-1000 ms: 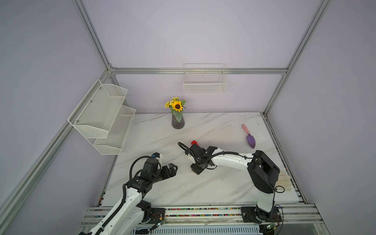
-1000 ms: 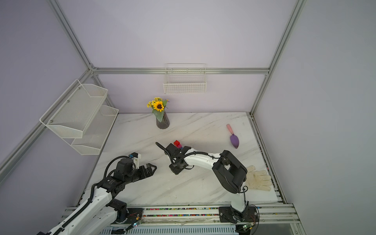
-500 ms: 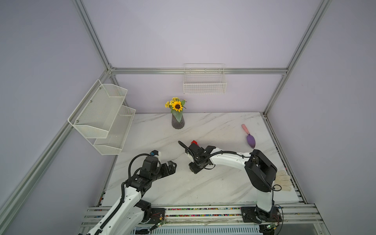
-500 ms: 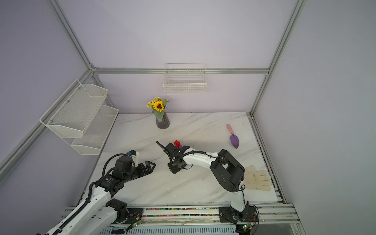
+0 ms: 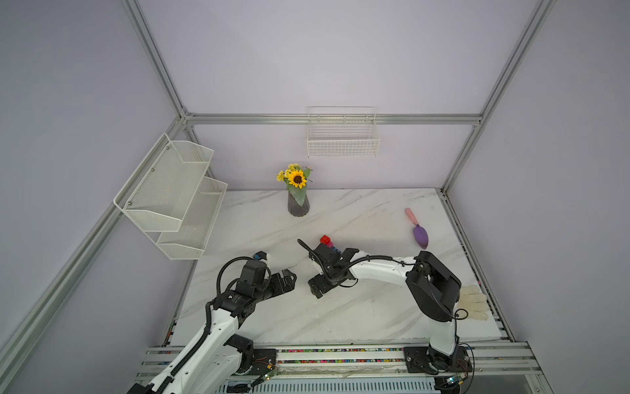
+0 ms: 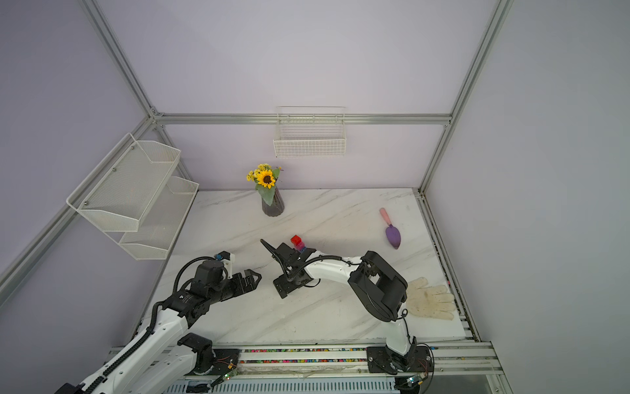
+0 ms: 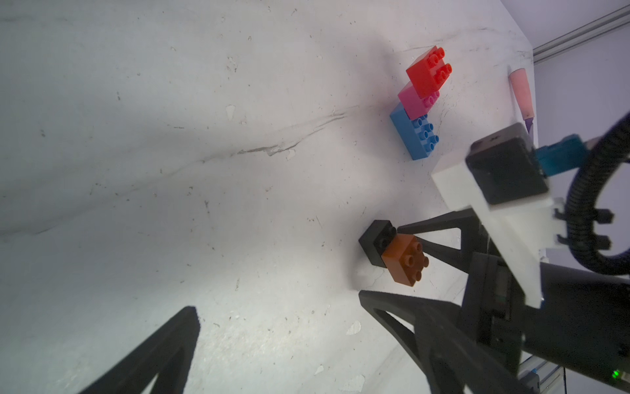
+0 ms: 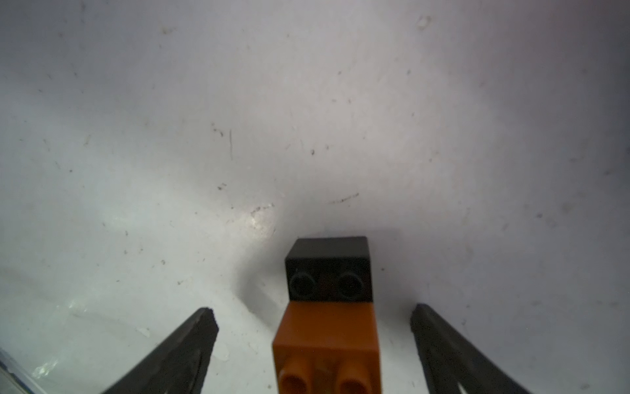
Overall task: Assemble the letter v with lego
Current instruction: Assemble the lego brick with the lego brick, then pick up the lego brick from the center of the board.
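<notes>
One vase (image 5: 298, 209): sunflower (image 5: 297, 178) | wire basket (image 5: 342, 148) | mesh shelf (image 5: 170, 191) | lego (image 5: 326, 239): table (image 5: 358, 307)

The white-and-black left arm (image 5: 218, 327) reaches in from the near-left corner, its black left gripper (image 5: 290, 277) held low and pointing right, jaws spread wide. The right arm (image 5: 378, 273) folds at a raised black elbow (image 5: 433, 290) on the right and stretches left, its right gripper (image 8: 313, 315) tipped downward mid-scene, fingers (image 8: 191, 341) parted wide, apart from the left gripper.
</notes>
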### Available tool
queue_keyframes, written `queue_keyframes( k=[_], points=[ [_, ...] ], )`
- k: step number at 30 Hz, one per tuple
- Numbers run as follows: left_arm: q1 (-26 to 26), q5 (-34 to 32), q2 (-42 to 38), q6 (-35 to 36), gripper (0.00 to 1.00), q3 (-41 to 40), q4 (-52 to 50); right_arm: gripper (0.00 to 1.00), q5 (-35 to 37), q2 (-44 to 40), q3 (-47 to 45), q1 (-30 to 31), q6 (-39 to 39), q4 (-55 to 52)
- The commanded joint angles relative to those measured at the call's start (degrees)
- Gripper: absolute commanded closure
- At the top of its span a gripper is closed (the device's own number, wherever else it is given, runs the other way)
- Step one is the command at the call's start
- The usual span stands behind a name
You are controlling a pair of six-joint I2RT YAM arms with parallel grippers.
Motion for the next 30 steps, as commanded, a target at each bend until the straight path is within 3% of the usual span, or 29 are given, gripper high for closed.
queue_keyframes(
  k=[1, 11, 15, 21, 30],
  points=[
    [-0.3, 0.1, -0.4, 0.7, 0.00, 0.7, 1.2, 0.03, 3.8, 2.9, -3.6, -0.2, 3.3, -3.2],
    [-0.3, -0.5, 0.2, 0.7, 0.00, -0.2, 1.9, 0.03, 5.1, 4.1, -8.2, 0.7, 1.2, 4.3],
    [-0.3, -0.2, 1.0, 0.4, 0.00, -0.2, 2.2, 0.16, 6.0, 4.5, -10.2, 1.1, -0.1, 7.2],
    [-0.3, -0.5, -0.1, -0.2, 0.00, -1.0, 2.0, 0.25, 11.2, 1.7, -14.2, 3.7, -0.7, 10.8],
    [-0.3, -1.1, -0.5, -0.5, 0.00, -0.7, 1.6, 0.41, 10.9, 2.5, -15.3, 4.3, -0.6, 11.6]
  ],
)
